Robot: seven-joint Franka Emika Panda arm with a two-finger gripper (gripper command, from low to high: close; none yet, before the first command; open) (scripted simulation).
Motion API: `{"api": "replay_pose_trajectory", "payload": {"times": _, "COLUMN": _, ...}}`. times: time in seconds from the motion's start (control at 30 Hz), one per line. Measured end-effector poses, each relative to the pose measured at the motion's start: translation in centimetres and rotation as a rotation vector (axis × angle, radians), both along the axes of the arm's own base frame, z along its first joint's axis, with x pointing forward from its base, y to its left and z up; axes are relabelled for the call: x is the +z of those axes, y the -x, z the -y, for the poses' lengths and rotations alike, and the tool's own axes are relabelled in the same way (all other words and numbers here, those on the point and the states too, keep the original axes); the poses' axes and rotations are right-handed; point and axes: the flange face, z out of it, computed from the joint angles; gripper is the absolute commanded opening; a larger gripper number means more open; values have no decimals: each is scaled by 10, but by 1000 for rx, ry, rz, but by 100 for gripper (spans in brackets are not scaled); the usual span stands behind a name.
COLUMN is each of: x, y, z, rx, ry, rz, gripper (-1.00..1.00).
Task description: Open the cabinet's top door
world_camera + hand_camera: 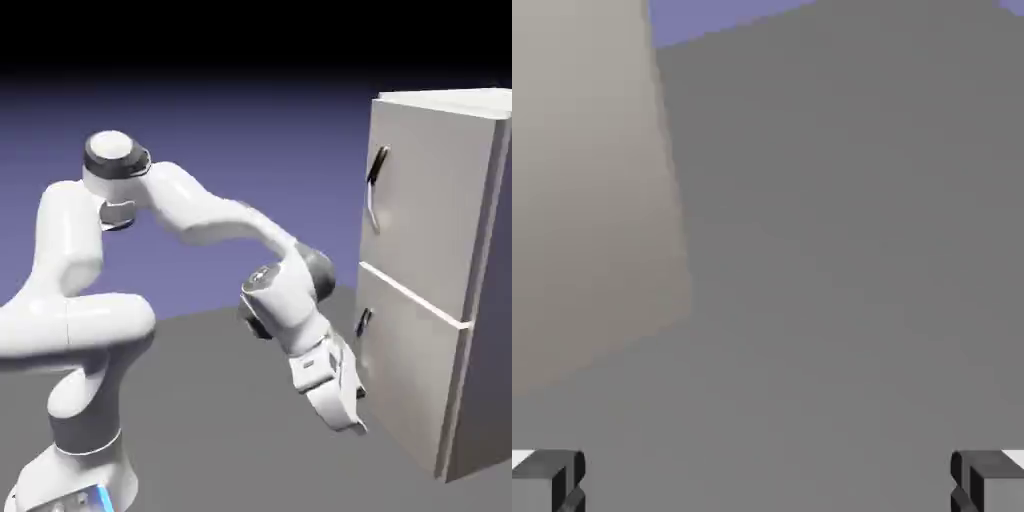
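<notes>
Grey top door (435,205) above and right of the wide-spread, empty claw (768,482).

A simulated robot scene — rendered fridge-like cabinet (415,215), plain grey floor (230,420), violet backdrop (290,150).

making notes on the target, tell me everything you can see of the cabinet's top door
The top door is a tall, flat, smooth grey panel, painted-looking, above a shorter door, with a pale seam between them. A slim, curved bar handle, dark above and paler below, runs upright near its edge on the exterior view's left. It looks shut, roughly in line with the lower door. Nothing touches it; the claw hangs open, lower down.
</notes>
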Motion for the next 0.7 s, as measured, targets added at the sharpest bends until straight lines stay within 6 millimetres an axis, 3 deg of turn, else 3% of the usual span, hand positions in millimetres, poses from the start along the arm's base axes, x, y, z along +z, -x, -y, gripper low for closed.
{"api": "replay_pose_trajectory", "payload": {"times": 0.17, "x": 80, "y": -16, "z": -50, "rx": 155, "ry": 108, "rz": 304, "gripper": 0}}
{"api": "replay_pose_trajectory", "payload": {"times": 0.37, "x": 183, "y": -6, "z": -142, "rx": 406, "ry": 202, "rz": 713, "gripper": 0}}
{"api": "replay_pose_trajectory", "payload": {"times": 0.43, "x": 187, "y": -5, "z": -146, "rx": 416, "ry": 205, "rz": 730, "gripper": 0}}
{"api": "replay_pose_trajectory", "payload": {"times": 0.57, "x": 187, "y": -54, "z": -143, "rx": 416, "ry": 205, "rz": 730, "gripper": 0}}
{"api": "replay_pose_trajectory", "payload": {"times": 0.6, "x": 187, "y": -55, "z": -143, "rx": 416, "ry": 205, "rz": 730, "gripper": -100}}
{"api": "replay_pose_trajectory", "payload": {"times": 0.7, "x": 187, "y": -48, "z": -139, "rx": 442, "ry": 195, "rz": 733, "gripper": -100}}
